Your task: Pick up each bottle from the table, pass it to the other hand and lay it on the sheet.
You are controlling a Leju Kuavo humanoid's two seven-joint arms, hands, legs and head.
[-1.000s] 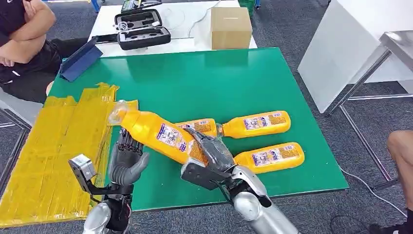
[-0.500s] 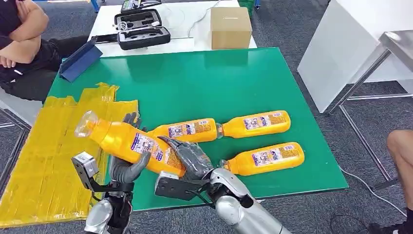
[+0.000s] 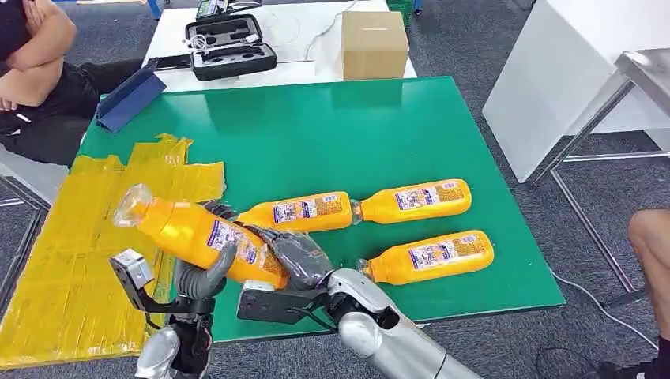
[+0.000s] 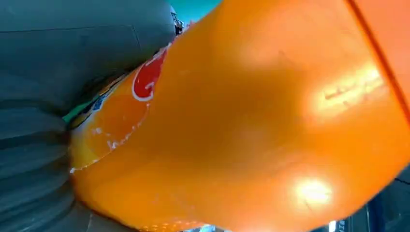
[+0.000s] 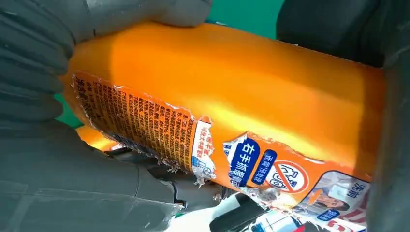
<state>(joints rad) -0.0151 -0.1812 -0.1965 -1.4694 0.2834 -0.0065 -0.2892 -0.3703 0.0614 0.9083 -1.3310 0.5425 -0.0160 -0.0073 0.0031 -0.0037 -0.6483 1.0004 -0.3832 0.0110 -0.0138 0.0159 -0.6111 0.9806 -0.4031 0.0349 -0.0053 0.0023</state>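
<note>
An orange bottle (image 3: 197, 233) with a clear cap is in the air over the front left of the green table (image 3: 348, 134), cap end above the yellow sheet (image 3: 87, 237). My right hand (image 3: 292, 257) grips its base end. My left hand (image 3: 207, 264) wraps its middle, thumb over the front and fingers behind. The left wrist view has the bottle (image 4: 251, 125) pressed against the left hand (image 4: 58, 72). In the right wrist view the torn-label bottle (image 5: 232, 106) lies in my right hand (image 5: 58, 169). Three more bottles lie on the table: (image 3: 296, 212), (image 3: 415, 200), (image 3: 430, 257).
A cardboard box (image 3: 374, 43) and a black case (image 3: 229, 47) sit beyond the table's far edge, and a blue folder stands on its far left corner. A person (image 3: 35, 71) sits at the far left. A white table (image 3: 569, 71) stands to the right, and another person's knee (image 3: 652, 237) is near the right edge.
The right hand carried the bottle leftward and lower, its cap now over the sheet. The left hand, open a second ago, has closed around the bottle's middle.
</note>
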